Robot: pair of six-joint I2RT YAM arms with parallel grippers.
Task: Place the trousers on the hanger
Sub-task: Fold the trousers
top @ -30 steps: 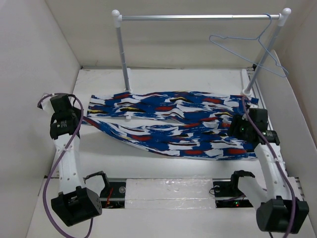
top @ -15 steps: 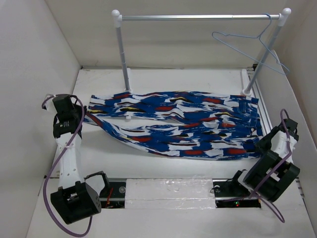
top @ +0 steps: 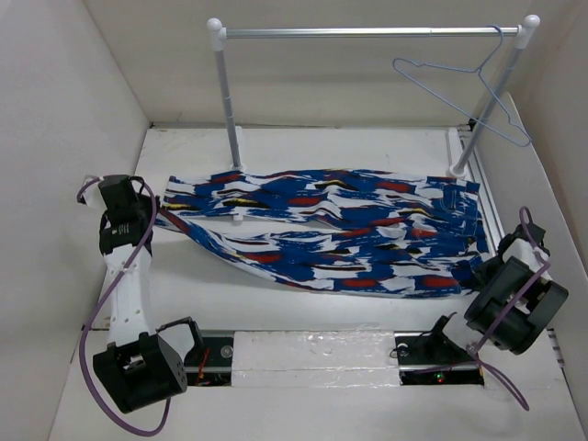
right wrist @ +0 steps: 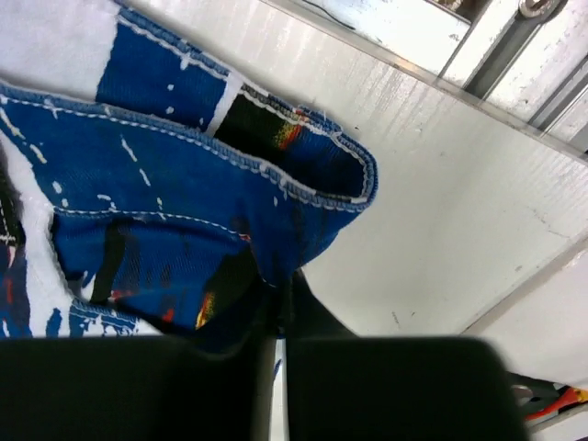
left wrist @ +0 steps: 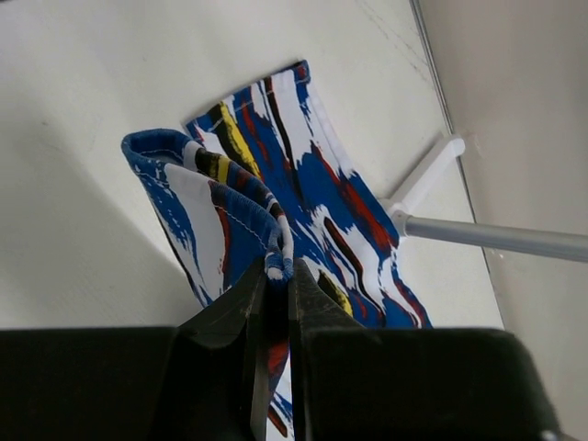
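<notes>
One silver rail (top: 367, 32) is standing across the far side of the table (top: 276, 308), carried by two uprights, the left post (top: 228, 101) and the right post (top: 464, 152). One hanger (top: 469, 87), thin and light blue, is dangling by its hook from the rail's right end, tilting in just beside the right post, with no cloth on it. One pair of trousers (top: 322, 234) is lying flat on the table on the near side of the rail, stretching from about the foot of the left post across to the foot of the right post. Two arms are working, one at each end of the cloth. The left gripper (left wrist: 276, 285) is sitting nearer than the left post and out beyond it, clamping a folded hem of the trousers between its two fingers, and that corner is lifted well off the table. The right gripper (right wrist: 280, 303) is sitting nearer than the right post's foot, at the opposite end, its two fingers pressing together with a fold of blue waistband cloth going down between them, so it too is gripping the trousers.
</notes>
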